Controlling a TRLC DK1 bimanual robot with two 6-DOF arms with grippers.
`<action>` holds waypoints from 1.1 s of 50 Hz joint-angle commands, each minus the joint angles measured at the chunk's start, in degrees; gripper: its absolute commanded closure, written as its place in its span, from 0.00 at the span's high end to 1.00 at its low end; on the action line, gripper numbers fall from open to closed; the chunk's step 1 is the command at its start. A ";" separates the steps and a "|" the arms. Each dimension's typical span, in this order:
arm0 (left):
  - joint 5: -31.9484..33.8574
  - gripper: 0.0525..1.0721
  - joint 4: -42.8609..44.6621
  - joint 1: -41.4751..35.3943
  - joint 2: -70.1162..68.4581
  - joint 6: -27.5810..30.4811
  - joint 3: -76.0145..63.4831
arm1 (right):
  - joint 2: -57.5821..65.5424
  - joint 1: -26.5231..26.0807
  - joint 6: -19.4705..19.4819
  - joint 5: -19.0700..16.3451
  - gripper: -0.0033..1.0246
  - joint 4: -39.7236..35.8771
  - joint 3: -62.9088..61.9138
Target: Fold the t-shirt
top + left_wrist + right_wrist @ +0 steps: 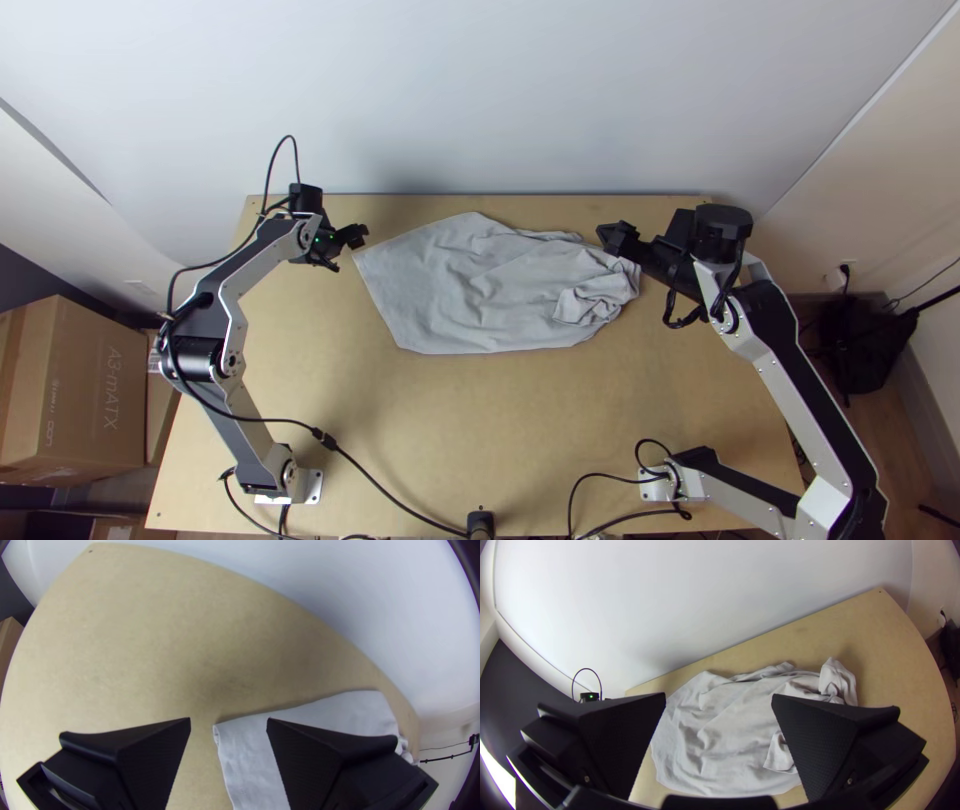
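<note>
White wall [480, 90] rises behind the far edge of the light wooden surface [450, 430], which is the next biggest thing. The two arms stand at the near corners, both stretched toward the far side, and a cardboard box [75, 390] sits beside the surface on the left. The pale grey t-shirt [450, 290] lies across the far half of the surface, between the two claws: its left part is spread fairly flat, with light wrinkles, while its right end is bunched, with small folded-over bits of cloth. A dark bundle [855, 345] sits on the brown floor [890, 440] at the right, by the wall. The left claw [352, 249] is just beside the shirt's far left corner, and in its own wrist view its fingers stand apart, with that corner showing through the gap. The right claw [612, 238] is by the shirt's far right side, near the bunched end; its fingers are wide apart too, and its wrist view shows much of the cloth beyond them. Black cables [385, 490] trail over the near part of the surface, and a small plug [845, 270] sits in the right-hand wall.
</note>
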 commanded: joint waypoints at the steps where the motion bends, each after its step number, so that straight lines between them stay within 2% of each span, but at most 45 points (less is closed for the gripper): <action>1: 0.49 0.72 -1.65 -0.50 2.83 -0.54 2.16 | 0.04 -0.28 1.72 -0.50 0.95 0.10 0.66; 12: -0.04 0.70 -2.27 -1.29 5.02 -0.27 2.51 | 0.04 -0.45 1.81 -0.50 0.95 0.63 0.22; 18: -0.83 0.40 -1.47 -1.64 5.02 -0.54 1.63 | 0.04 -0.54 1.89 -0.50 0.95 1.51 -0.31; 23: -0.92 0.23 -0.33 -2.52 4.94 -0.45 0.75 | 0.13 -0.63 2.16 -0.50 0.95 1.95 -0.49; 26: -1.01 0.02 0.37 -3.40 4.94 0.08 0.13 | 0.13 -0.63 2.07 -0.42 0.95 2.48 -0.57; 37: -0.92 0.02 1.34 -4.90 3.35 1.40 -2.94 | 3.56 -2.65 2.68 -0.24 0.95 5.20 0.92; 43: -0.92 0.02 1.60 -4.02 -0.78 1.66 -4.26 | 11.03 -3.44 4.62 -0.15 0.95 0.19 6.28; 46: -0.92 0.02 1.07 -3.49 -3.15 1.57 -4.44 | 14.98 -3.53 6.81 -0.24 0.95 -2.71 9.62; 53: -0.83 0.02 0.20 -2.61 -9.30 1.48 -4.88 | 21.22 -1.95 7.52 -0.24 0.95 -5.17 15.77; 55: -0.83 0.02 0.11 -2.35 -10.80 1.40 -4.96 | 22.98 -1.33 9.72 -0.24 0.95 -6.58 17.62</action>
